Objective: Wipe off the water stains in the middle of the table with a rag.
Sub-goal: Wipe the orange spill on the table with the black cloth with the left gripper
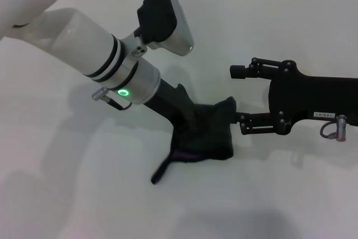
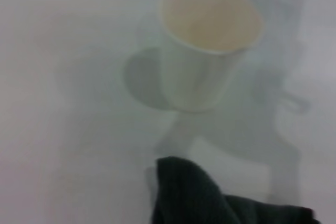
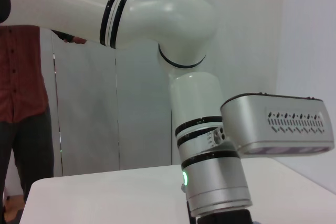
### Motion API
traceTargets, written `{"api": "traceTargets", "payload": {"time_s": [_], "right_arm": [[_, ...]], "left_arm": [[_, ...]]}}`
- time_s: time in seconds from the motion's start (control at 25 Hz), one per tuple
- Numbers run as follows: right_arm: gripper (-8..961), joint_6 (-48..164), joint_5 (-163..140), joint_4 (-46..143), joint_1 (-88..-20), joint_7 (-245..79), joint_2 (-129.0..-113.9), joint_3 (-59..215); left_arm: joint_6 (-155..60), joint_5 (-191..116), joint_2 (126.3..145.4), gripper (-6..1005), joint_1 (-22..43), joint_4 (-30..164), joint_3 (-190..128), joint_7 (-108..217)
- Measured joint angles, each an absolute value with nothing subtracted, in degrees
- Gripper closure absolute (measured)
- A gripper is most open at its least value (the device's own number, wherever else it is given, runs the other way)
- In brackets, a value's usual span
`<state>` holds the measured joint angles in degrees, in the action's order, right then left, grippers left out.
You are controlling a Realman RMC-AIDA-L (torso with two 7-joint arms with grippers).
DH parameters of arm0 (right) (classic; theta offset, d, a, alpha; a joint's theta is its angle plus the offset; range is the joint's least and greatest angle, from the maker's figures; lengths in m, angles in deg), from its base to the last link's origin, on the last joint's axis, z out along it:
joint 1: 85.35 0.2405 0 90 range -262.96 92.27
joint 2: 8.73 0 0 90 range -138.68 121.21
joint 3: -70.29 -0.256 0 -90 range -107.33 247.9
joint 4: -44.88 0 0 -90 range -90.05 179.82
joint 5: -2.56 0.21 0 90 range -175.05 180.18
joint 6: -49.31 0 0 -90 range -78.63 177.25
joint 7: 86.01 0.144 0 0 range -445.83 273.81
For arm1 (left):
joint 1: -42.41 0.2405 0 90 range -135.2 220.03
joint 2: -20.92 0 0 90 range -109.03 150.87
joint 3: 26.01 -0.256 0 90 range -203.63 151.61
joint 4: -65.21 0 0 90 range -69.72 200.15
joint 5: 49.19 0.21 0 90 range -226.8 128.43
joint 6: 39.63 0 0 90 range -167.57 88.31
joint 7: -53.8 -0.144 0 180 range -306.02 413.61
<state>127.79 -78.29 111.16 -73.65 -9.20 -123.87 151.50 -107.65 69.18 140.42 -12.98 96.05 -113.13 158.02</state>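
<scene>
Left gripper (image 1: 187, 117) presses down into the soft black cloth rag (image 1: 210, 135) with the purplish hem, its fingers buried in the fabric, so I cannot tell their state. That rag lies bunched mid-way across the plain white matte worktop (image 1: 67, 183). Right gripper (image 1: 239, 98) hovers spread wide, one fingertip just beside the rag's edge. A white paper cup (image 2: 207, 45) stands near the cloth.

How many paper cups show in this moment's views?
1: a white paper cup stands upright on the table, beyond the rag, seen only by the left wrist camera. Others may sit outside the views.
</scene>
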Motion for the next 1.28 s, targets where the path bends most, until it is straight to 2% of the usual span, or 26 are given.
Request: {"api": "traceTargets", "payload": {"time_s": [0.72, 1.28], "right_arm": [[128, 127.79, -78.30, 111.06, -73.83, -9.36, -123.87, 151.49], [128, 127.76, -78.30, 111.07, -73.84, -9.37, -123.87, 151.40]], "left_arm": [[-103.00, 79.14, 139.80, 968, -11.02, 97.00, -101.86, 160.29], [-103.70, 81.51, 140.29, 969, -11.15, 98.20, -99.70, 160.19]]}}
